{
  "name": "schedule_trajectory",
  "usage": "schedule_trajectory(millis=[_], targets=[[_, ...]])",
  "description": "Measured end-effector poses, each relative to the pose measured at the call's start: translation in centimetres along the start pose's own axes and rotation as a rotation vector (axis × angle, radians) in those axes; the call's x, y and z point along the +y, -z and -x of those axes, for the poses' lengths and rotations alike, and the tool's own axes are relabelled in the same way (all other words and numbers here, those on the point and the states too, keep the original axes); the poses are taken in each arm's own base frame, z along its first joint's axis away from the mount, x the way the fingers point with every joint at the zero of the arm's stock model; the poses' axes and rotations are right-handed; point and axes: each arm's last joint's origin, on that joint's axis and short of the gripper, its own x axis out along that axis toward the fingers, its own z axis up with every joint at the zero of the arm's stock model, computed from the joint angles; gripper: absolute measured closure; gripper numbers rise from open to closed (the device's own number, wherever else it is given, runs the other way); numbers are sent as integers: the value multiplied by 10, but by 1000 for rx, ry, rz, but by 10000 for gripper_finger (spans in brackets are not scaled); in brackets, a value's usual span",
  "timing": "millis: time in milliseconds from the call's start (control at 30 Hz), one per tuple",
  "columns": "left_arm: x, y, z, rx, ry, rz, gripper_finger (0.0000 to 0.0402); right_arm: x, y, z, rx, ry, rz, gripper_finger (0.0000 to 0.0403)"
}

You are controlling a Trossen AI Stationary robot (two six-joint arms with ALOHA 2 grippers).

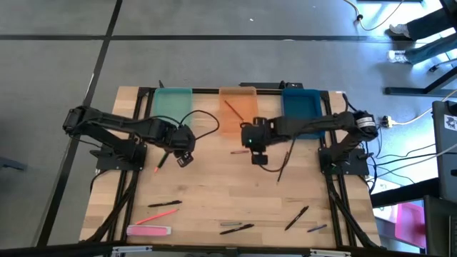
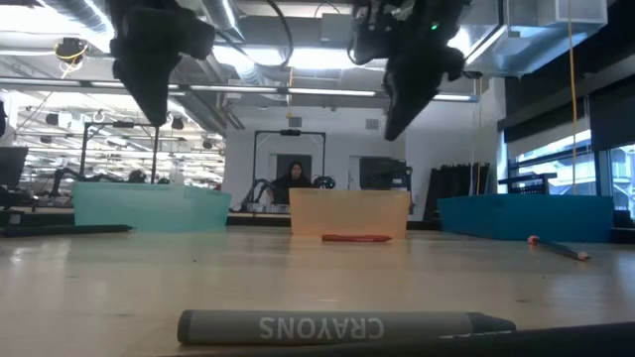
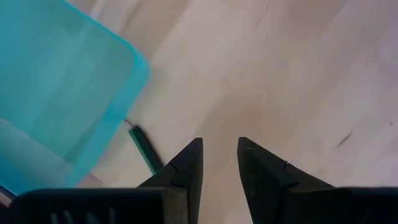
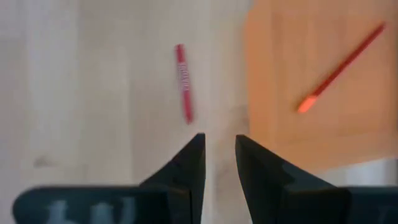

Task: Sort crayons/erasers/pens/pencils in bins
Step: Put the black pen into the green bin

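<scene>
pencils and crayons lie scattered on the wooden table (image 1: pixel 214 185), and one pencil (image 1: pixel 233 110) already lies slantwise in the orange bin (image 1: pixel 238 107). the short red crayon (image 4: pixel 183 83) lies flat on the wood just ahead of the right gripper (image 4: pixel 219 149), beside the orange bin's near wall. i'd judge it light, stiff and a bit waxy, apt to roll or skid, so take it across its middle with the fingers straddling its length and coming straight down.

right gripper hovers above the table with its fingers a small gap apart and nothing between them. a long dark pencil (image 1: pixel 285 160) lies just to its outer side, toward the blue bin (image 1: pixel 300 103).

left gripper (image 3: pixel 217 155) hangs in the air near the corner of the teal bin (image 3: pixel 56 93), fingers parted, empty. a dark green stick (image 3: pixel 143 146) lies on the wood close below its fingertips, beside the bin's edge; its orange-red end points toward the table's front.

well away from both grippers, along the front edge, lie the pink eraser (image 1: pixel 148 230), a red pencil (image 1: pixel 163 214), black pens (image 1: pixel 296 218) and a grey crayon (image 2: pixel 337 325). pens will be slick and round: pinch them mid-length too.

a person (image 2: pixel 294 184) sits far back in the room.
</scene>
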Motion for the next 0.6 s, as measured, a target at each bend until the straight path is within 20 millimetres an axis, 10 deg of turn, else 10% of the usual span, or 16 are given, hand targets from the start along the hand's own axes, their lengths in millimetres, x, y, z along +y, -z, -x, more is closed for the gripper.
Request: schedule_trajectory(millis=[600], targets=[[-49,79,-3,162,214,-384,309,45,2,13,-28,-49,56,309]])
